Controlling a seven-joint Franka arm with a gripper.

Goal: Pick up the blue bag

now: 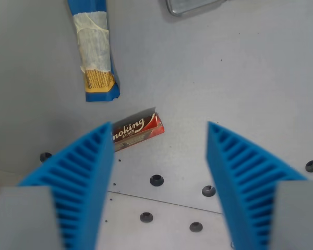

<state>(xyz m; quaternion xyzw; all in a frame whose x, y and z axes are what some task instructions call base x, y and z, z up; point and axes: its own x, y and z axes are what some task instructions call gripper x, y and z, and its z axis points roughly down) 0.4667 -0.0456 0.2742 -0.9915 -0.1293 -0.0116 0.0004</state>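
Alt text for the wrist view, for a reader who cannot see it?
The open tool, with ribbed blue fingers, hangs over a grey table, holding nothing. The blue bag lies upper left; a small red-brown packet lies between them; a metal object is cropped at top.

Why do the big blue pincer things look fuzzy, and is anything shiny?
In the wrist view, the pincer fingers sit very close to the camera, so their lower parts blur; the blue bag and the red packet look sharper. The metal object at the top edge gleams a little; shadows on the table are soft.
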